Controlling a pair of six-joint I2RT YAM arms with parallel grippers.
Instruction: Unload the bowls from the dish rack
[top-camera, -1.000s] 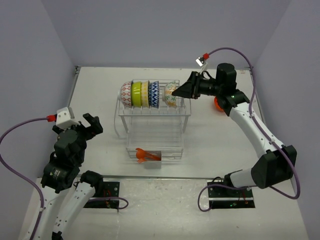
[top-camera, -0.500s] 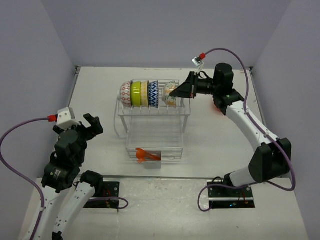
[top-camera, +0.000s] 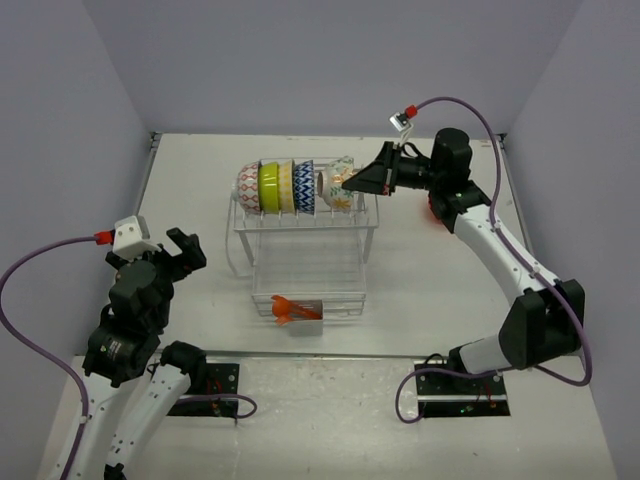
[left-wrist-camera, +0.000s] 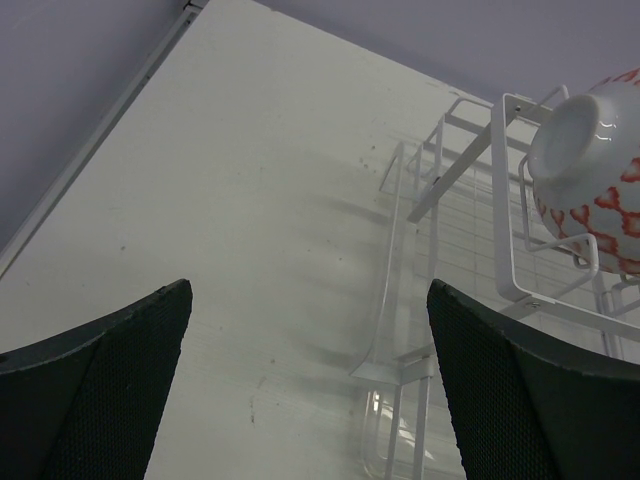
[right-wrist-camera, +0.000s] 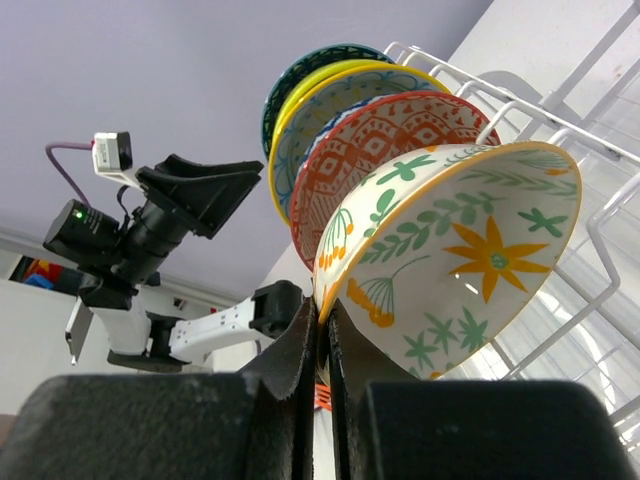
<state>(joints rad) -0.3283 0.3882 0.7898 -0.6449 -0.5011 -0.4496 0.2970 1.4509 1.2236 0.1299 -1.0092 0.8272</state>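
The white wire two-tier dish rack (top-camera: 300, 228) stands mid-surface, somewhat nearer the far edge of the pale surface (top-camera: 200, 160). Five bowls sit on edge in a row in its slotted upper shelf. From the left end these are a red-patterned bowl (top-camera: 248, 187), a lime green bowl (top-camera: 268, 185), a cream-yellow bowl (top-camera: 286, 185), a blue-patterned bowl (top-camera: 304, 185) and, at the right end, a white bowl with orange and green floral marks (right-wrist-camera: 450, 250).

The right gripper (right-wrist-camera: 325, 325) has its fingers pressed together on that floral bowl's rim, one finger inside and one outside, pinching the thin wall. The bowl leans a little away from its blue-patterned neighbour. Whether it is clear of the wires I cannot tell.

The left gripper (left-wrist-camera: 308, 286) hangs spread wide and empty near the left edge of the surface, looking toward the rack's left end.

The bowl looks glazed and rigid, so probably smooth, slippery and chip-prone, but light enough for one gripper. A rim pinch is the only hold the rack allows, since the neighbours and the wires block the body. With so small a contact patch the bowl may pivot or slide in the grip. I judge it should come out slowly, straight up and away from the blue-patterned bowl, and be set down gently, not dropped.
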